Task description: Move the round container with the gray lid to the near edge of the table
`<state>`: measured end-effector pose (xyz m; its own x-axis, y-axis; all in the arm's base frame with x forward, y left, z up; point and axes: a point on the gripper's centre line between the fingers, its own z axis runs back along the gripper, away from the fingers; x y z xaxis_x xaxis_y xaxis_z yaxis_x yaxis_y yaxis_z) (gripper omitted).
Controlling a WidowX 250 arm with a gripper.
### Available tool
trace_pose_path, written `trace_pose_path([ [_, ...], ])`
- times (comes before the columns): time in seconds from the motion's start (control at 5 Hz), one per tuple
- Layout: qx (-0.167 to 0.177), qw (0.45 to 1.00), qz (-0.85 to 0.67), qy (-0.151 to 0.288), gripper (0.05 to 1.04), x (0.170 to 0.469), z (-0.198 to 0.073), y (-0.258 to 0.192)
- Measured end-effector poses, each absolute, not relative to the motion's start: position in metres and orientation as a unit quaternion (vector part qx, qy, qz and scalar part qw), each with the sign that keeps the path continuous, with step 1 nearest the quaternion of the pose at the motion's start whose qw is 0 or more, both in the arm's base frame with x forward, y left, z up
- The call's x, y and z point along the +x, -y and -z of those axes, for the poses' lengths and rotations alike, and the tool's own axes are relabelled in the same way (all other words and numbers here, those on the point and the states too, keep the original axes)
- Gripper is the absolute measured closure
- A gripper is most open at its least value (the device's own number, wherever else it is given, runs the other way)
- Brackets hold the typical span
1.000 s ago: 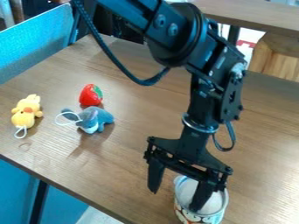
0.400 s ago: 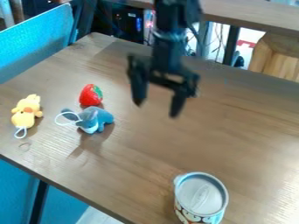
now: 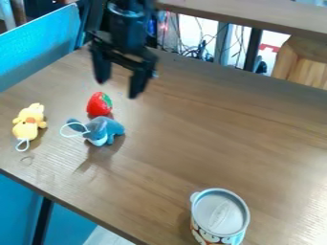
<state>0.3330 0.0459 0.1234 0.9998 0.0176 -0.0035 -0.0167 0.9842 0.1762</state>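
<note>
1. The gripper (image 3: 117,89) is at the upper left of the frame, hanging over the far part of the table (image 3: 211,134), with the arm coming in from the top edge. Its jaws stand wide apart, tips pointing down, with the wood showing between them.
2. The strawberry (image 3: 98,104), red with a green patch on its right side, lies left of centre in the frame, just below the gripper in the picture. It is the thing nearest to the jaws and apart from them.
3. The donkey (image 3: 107,131), a small blue-grey plush with a white loop (image 3: 73,129) at its left, is just below the strawberry in the frame.
4. The duck (image 3: 28,123), a yellow plush with an orange beak, lies near the left edge of the frame, well apart from the donkey. Its white loop (image 3: 23,145) points toward the bottom of the frame.
5. The can (image 3: 220,213) stands upright at the lower right, its grey lid facing up and a printed pattern around its side.
6. A blue panel (image 3: 38,45) fills the upper left, beside the table.
</note>
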Motion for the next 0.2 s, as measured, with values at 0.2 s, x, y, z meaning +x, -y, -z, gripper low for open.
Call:
trace_pose_path([
  [0.2,0.076,0.996,-0.045,-0.020,0.083,0.3312,-0.1231,-0.1013],
])
